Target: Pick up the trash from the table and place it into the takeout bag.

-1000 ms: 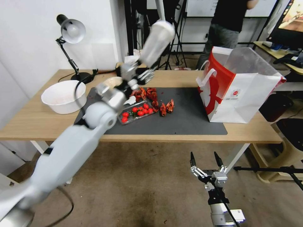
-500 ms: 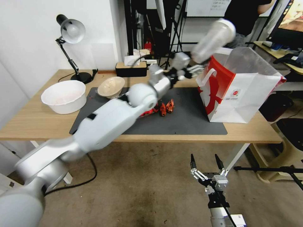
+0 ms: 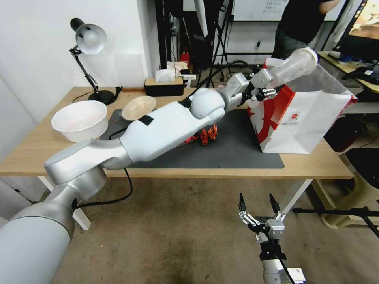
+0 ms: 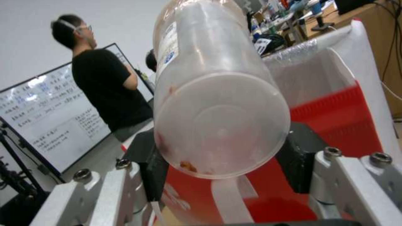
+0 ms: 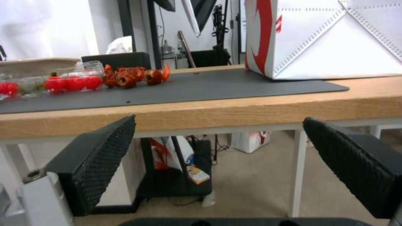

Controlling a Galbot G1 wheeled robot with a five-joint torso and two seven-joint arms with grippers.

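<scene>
While gripped, clear plastic bottle (image 3: 294, 65) tilts up-right — lengthwise.

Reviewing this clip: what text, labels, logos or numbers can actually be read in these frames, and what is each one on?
No text reads clearly.
Takeout bag: small round red logo with a line beneath, too small to read.
Bottle, held in the left claw above the bag: label strip with a blue mark, blurred, unreadable.
Whiteboard: handwritten lines, too blurred to read.
Carton under the table: print too small to read.
</scene>
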